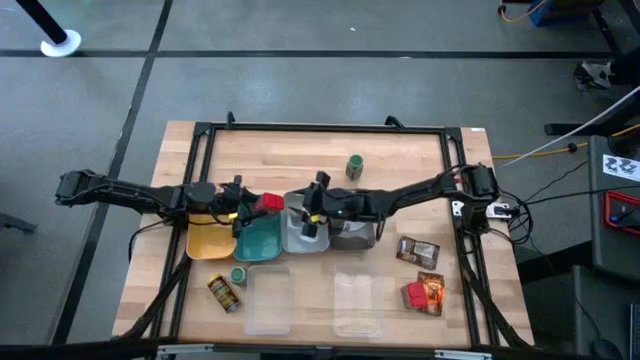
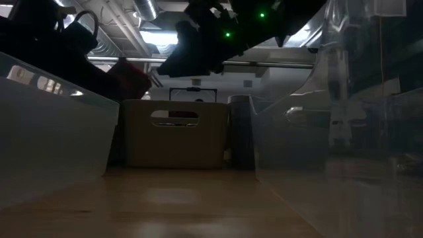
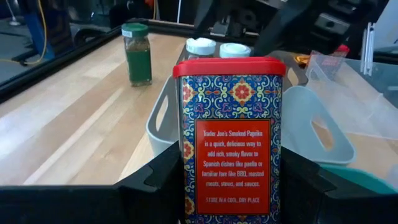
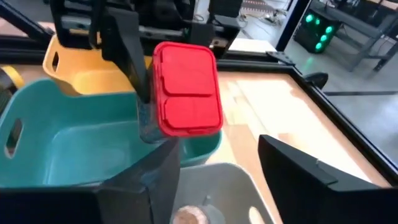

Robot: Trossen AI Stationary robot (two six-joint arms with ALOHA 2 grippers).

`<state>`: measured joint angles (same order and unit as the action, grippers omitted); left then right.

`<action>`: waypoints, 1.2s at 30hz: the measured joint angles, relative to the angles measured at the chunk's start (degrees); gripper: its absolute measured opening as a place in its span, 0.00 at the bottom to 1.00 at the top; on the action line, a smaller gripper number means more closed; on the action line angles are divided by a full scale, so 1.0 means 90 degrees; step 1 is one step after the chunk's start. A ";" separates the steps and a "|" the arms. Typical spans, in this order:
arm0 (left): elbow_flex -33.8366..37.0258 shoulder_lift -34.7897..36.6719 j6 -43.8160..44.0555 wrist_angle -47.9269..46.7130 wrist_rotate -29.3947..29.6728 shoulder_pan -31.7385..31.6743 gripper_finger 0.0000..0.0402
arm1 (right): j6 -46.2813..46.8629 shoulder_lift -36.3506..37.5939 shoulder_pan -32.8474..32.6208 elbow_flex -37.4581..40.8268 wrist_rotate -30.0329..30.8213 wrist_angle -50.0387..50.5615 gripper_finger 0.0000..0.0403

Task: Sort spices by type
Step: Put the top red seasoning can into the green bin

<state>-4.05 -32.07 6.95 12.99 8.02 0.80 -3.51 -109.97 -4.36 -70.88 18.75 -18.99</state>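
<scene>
My left gripper (image 1: pixel 258 204) is shut on a red-lidded, patterned paprika box (image 3: pixel 227 143) above the far rim of the teal tray (image 1: pixel 262 240). My right gripper (image 4: pixel 219 177) hangs open over the grey tray (image 1: pixel 300 238), holding nothing. Two white-capped jars (image 3: pixel 217 48) stand in that grey tray. One green-capped jar (image 1: pixel 354 166) stands on the table toward the far side. Another green-capped jar (image 1: pixel 238 274) and a yellow-labelled jar (image 1: pixel 222 292) lying on its side rest near the front left. Two pouches (image 1: pixel 417 250) and a red box (image 1: pixel 414 294) lie at the right. My left gripper pinches the paprika box between its two fingers, one on each narrow side of the lower body (image 3: pixel 189 186). The fingers (image 3: pixel 152 183) come level from the table's left. The box is upright, lid up, lifted clear above the teal tray's rim.
A yellow tray (image 1: pixel 208 242) sits left of the teal one, and a darker tray (image 1: pixel 354 236) right of the grey one. Two clear plastic boxes stand near the front edge. A black frame borders the table.
</scene>
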 joint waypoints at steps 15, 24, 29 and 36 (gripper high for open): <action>0.0000 0.0201 -0.0112 0.0041 -0.0021 0.0000 0.45 | 0.0002 -0.0410 0.0124 -0.0159 -0.0377 -0.0410 0.07; 0.0000 0.0260 -0.0105 -0.0009 -0.0163 -0.0002 0.45 | -0.0163 -0.0731 0.0127 -0.0480 -0.0505 -0.0506 0.04; 0.0000 0.0260 -0.0108 -0.0026 -0.0175 -0.0001 0.45 | -0.0168 -0.0750 0.0132 -0.0565 -0.0596 -0.0455 0.04; 0.0000 0.0250 -0.0108 -0.0096 -0.0192 0.0000 0.45 | -0.0170 -0.0750 0.0129 -0.0565 -0.0628 -0.0552 0.01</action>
<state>-4.05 -29.82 5.98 12.12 6.30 0.80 -5.04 -116.73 -3.20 -75.96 13.09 -23.97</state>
